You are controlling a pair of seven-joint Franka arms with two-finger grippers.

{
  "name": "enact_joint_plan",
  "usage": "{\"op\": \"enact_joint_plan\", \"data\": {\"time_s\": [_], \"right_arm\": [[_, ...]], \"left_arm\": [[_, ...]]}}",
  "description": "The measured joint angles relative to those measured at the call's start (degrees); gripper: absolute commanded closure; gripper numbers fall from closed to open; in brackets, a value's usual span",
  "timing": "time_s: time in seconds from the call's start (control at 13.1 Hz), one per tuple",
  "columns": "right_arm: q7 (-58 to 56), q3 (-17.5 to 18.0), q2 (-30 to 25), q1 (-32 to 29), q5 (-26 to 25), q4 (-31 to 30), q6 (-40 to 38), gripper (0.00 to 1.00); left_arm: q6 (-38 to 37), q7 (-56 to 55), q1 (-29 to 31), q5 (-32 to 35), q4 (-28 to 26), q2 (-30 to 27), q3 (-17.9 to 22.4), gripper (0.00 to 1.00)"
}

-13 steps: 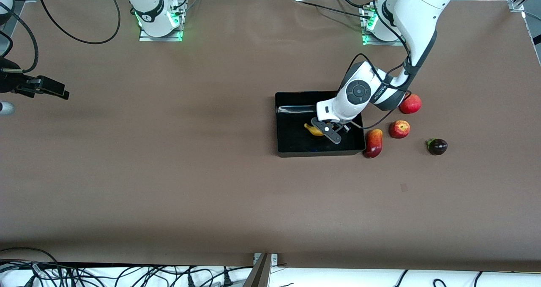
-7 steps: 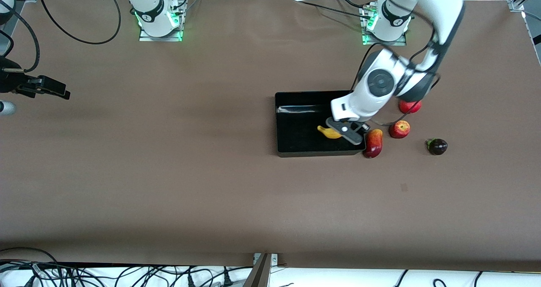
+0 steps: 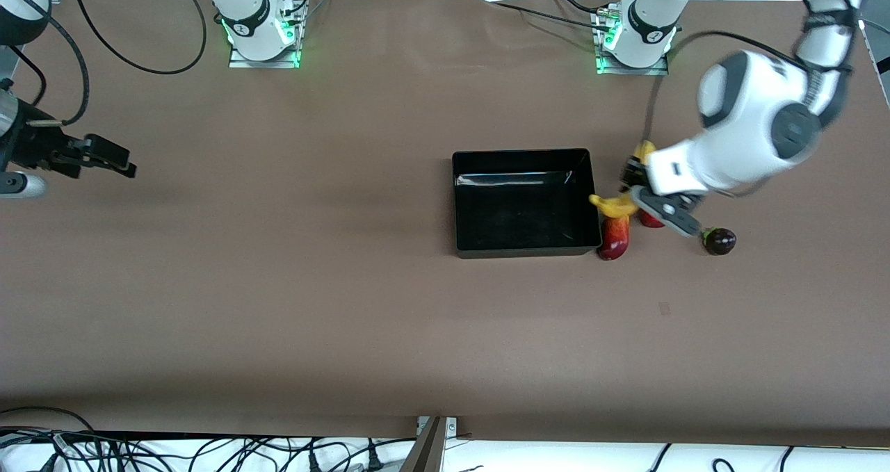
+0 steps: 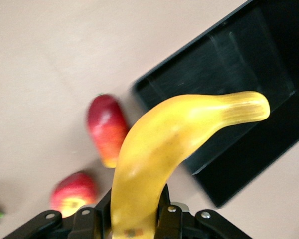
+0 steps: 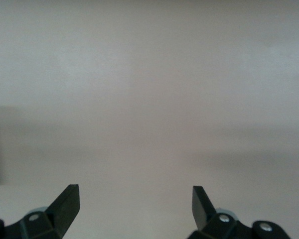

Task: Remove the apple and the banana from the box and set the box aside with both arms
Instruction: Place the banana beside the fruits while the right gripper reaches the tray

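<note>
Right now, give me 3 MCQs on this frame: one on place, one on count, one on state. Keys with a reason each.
1. What is the banana over?
A. the middle of the box
B. the long red fruit beside the box
C. the bare table at the right arm's end

2. How many fruits lie inside the box?
A. none
B. one
C. three

3. What state is the left hand in?
A. open, holding nothing
B. shut on the banana
C. resting flat on the table

Answers:
1. B: in the front view the banana hangs just past the box's wall, above the long red fruit.
2. A: the box floor shows only black gloss.
3. B: the left wrist view shows the fingers clamped on the banana's end. The right hand waits open over bare table at its own end.
</note>
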Motion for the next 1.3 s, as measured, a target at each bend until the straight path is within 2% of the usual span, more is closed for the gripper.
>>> {"op": "enact_joint_plan", "data": {"time_s": [0.08, 0.23, 0.46, 0.53, 0.61, 0.76, 0.91, 1.07, 1.22, 1.3], "right_arm": [[-0.02, 0.29, 0.66, 0.86, 0.65, 0.0, -0.54, 0.0], [0.92, 1.04, 2.39, 5.36, 1.06, 0.06, -0.95, 0.0], [9.36, 1.62, 7.99, 14.77, 1.46, 1.49, 0.95, 0.0], [14.25, 1.69, 9.93, 17.87, 2.56, 1.99, 3.75, 0.0], [19.09, 1.76, 11.77, 20.85, 3.88, 2.29, 6.78, 0.0], [24.38, 1.87, 15.67, 26.03, 6.34, 2.52, 13.38, 0.0], [25.92, 1.92, 20.22, 30.56, 7.25, 2.6, 20.0, 0.0], [29.97, 1.96, 24.25, 34.87, 9.31, 2.68, 25.86, 0.0], [35.93, 2.01, 27.37, 39.32, 10.29, 2.75, 33.59, 0.02], [38.37, 2.0, 28.62, 41.14, 10.29, 2.77, 35.83, 0.14]], "left_arm": [[2.52, 4.72, 0.49, 0.65, 0.61, 2.89, 1.81, 1.0], [9.52, 11.27, 0.55, 6.83, 2.79, 9.71, 3.73, 1.0], [18.02, 12.95, 0.42, 14.52, 6.89, 19.78, 4.98, 1.0], [20.06, 14.06, 0.39, 14.83, 8.01, 22.45, 5.57, 0.68], [21.57, 15.06, 0.39, 14.84, 9.04, 24.48, 6.0, 0.01], [22.67, 15.48, 0.35, 14.84, 10.87, 25.98, 6.17, 0.0], [22.71, 15.48, 0.19, 14.84, 13.02, 24.14, 6.14, 0.0], [17.78, 15.34, -0.03, 14.84, 14.57, 17.87, 6.1, 0.0], [5.8, 11.95, -0.56, 14.82, 15.13, 7.44, 6.07, 0.0], [0.01, 8.42, -1.0, 14.82, 15.15, 1.86, 6.06, 0.0]]}}
